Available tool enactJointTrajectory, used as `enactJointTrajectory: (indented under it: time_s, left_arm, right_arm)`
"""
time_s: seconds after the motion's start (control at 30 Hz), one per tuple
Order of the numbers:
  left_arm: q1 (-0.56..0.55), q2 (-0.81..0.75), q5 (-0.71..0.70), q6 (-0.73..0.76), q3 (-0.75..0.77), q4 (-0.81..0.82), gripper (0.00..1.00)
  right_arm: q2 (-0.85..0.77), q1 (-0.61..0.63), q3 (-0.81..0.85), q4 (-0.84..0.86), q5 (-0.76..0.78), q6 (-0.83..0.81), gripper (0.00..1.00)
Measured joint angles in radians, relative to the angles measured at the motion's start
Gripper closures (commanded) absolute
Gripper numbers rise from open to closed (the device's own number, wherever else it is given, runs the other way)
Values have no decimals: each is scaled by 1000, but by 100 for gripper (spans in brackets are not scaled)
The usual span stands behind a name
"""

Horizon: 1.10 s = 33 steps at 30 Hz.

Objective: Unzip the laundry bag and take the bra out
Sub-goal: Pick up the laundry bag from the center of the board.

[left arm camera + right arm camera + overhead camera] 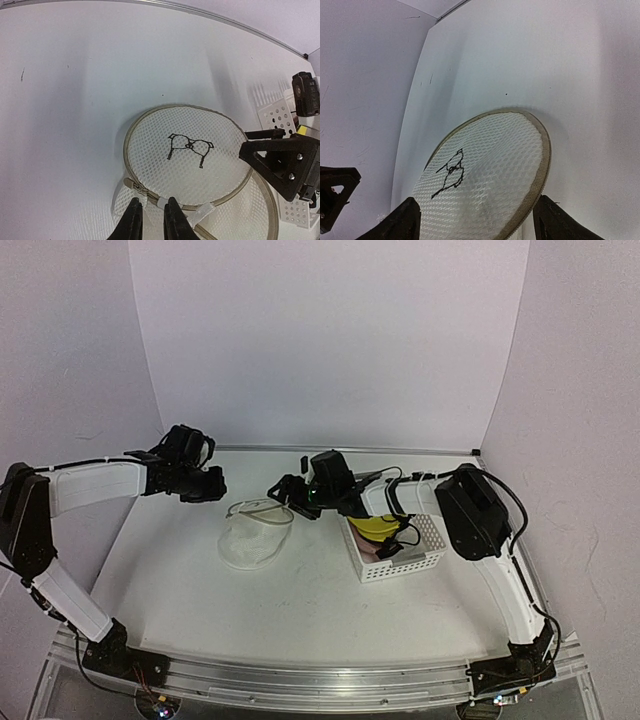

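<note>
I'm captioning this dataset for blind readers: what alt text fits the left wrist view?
The laundry bag, its round white mesh lid beige-rimmed with a black bra outline, lies on a white table. Fingers of the left gripper, close together, point at its zipper from below; the black right gripper and a white lattice basket sit at the right edge.

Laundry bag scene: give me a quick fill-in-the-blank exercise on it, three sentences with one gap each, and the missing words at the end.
1. The yellow bra lies in the white lattice ____, to the right of the laundry bag.
2. The small mark drawn on the bag's round lid is coloured ____.
3. In the right wrist view, the right gripper is ____, with one finger on each side of the lid.

Missing words: basket; black; open.
</note>
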Motion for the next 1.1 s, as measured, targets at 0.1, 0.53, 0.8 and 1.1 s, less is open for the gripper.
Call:
enactJointTrajectory:
  time_s: [0.1,0.53,0.8,1.1]
  left_arm:
    - [1,-1,7,-6,0,1,83]
    - [27,-25,35,-7,-48,19,83]
    - [32,-40,54,-7,-55,34,84]
    - [32,-71,68,-7,-77,57,85]
  right_arm:
    - [34,-2,27,1,0,54,23]
    - [74,-11,13,60,-2,158,63]
    - [28,-13,-120,122,3,151,97]
    - [-113,-13,-204,219,9,117,100]
